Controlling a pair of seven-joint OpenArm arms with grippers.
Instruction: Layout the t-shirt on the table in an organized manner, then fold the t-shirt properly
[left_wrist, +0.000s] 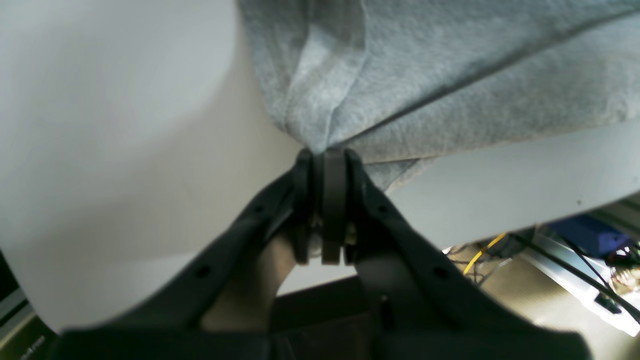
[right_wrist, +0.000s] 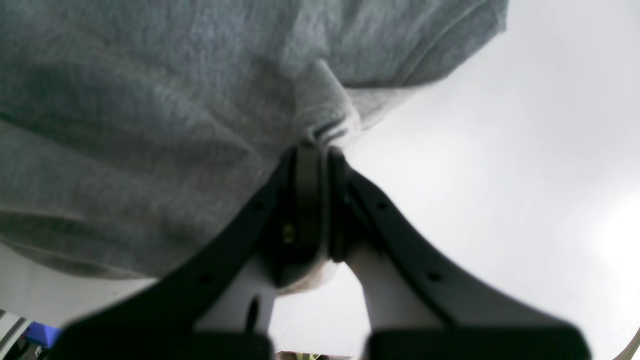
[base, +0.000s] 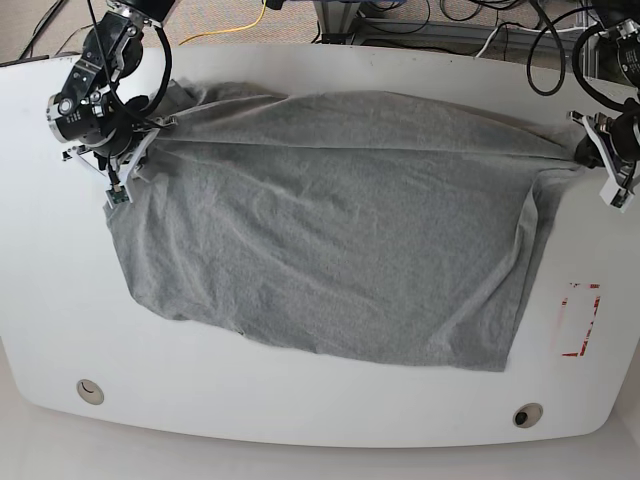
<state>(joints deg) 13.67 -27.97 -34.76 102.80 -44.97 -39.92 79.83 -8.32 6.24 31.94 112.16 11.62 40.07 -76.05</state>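
I see my left end effector (left_wrist: 327, 155) clamped tight on a bunched corner of the heather-grey t-shirt (base: 330, 230), and my right end effector (right_wrist: 312, 147) likewise pinching soft knit. The fabric stretches, wrinkled, across the smooth white counter (base: 300, 420), filling the frame's middle.

T-shirts: one grey t-shirt (base: 330, 260)
Surfaces: one white surface (base: 300, 420)
Round holes in the surface: two, one hole (base: 90, 390) near each front corner, the other hole (base: 527, 414) on the opposite side
Red dashed markings: one marking (base: 580, 320)
Robot arms: two, left arm (base: 612, 150) and right arm (base: 100, 95)
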